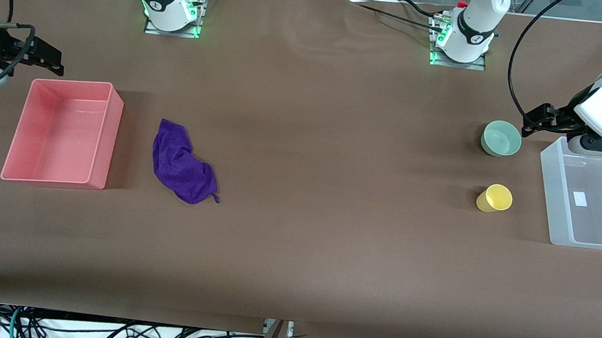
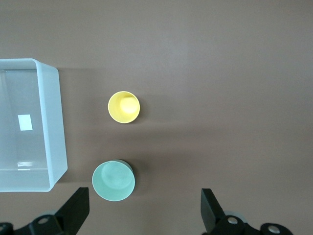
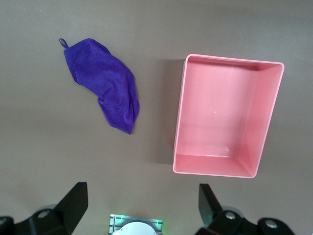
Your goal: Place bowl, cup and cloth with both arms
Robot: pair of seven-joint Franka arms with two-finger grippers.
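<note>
The mint-green bowl [image 1: 501, 138] stands upright toward the left arm's end of the table. The yellow cup [image 1: 494, 198] stands nearer the front camera than the bowl. Both show in the left wrist view, the bowl [image 2: 113, 181] and the cup [image 2: 124, 106]. My left gripper [image 1: 537, 120] is open and empty, up in the air beside the bowl; the left wrist view shows it [image 2: 145, 213] with the bowl near one finger. The purple cloth [image 1: 181, 163] lies crumpled beside the pink bin and also shows in the right wrist view [image 3: 105, 90]. My right gripper [image 1: 44, 56] is open and empty, over the table by the pink bin's farther corner, as the right wrist view [image 3: 143, 205] shows.
An empty pink bin [image 1: 107, 141] stands at the right arm's end, also in the right wrist view [image 3: 180, 122]. An empty clear plastic bin [image 1: 549, 196] stands at the left arm's end beside the bowl and cup, also in the left wrist view [image 2: 56, 127]. Brown table between them.
</note>
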